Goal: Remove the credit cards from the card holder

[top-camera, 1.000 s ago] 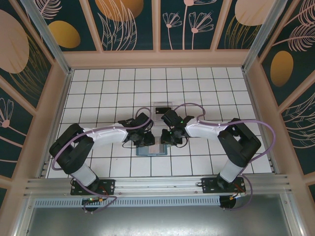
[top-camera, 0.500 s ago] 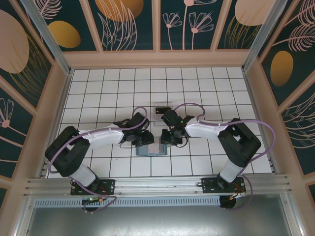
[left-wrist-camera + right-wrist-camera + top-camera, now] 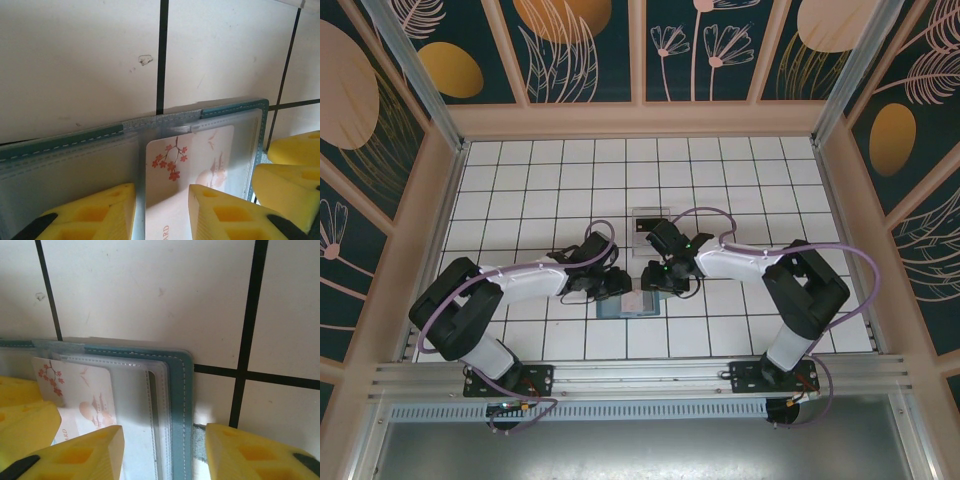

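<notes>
The teal card holder (image 3: pixel 625 306) lies open on the tiles between both arms, its stitched edge (image 3: pixel 65 140) and right border (image 3: pixel 179 405) in the wrist views. A pale credit card (image 3: pixel 192 162) printed with red blossoms lies on its right half (image 3: pixel 80 390); whether it sits inside the clear sleeve I cannot tell. My left gripper (image 3: pixel 162 215) is open, one finger over the sleeve and the other over the card. My right gripper (image 3: pixel 165 455) is open, straddling the holder's right border. Both grippers meet over the holder in the top view, left gripper (image 3: pixel 613 284), right gripper (image 3: pixel 657 278).
A clear plastic tray (image 3: pixel 648 220) sits on the tiles just behind the grippers. The other arm's yellow fingers (image 3: pixel 295 170) crowd the holder's right side. Patterned walls fence the tiled table (image 3: pixel 520 180) on three sides.
The right gripper's jaws have spread apart. The left arm has drawn back slightly, its jaws widening a little. A pale card still shows on the holder.
</notes>
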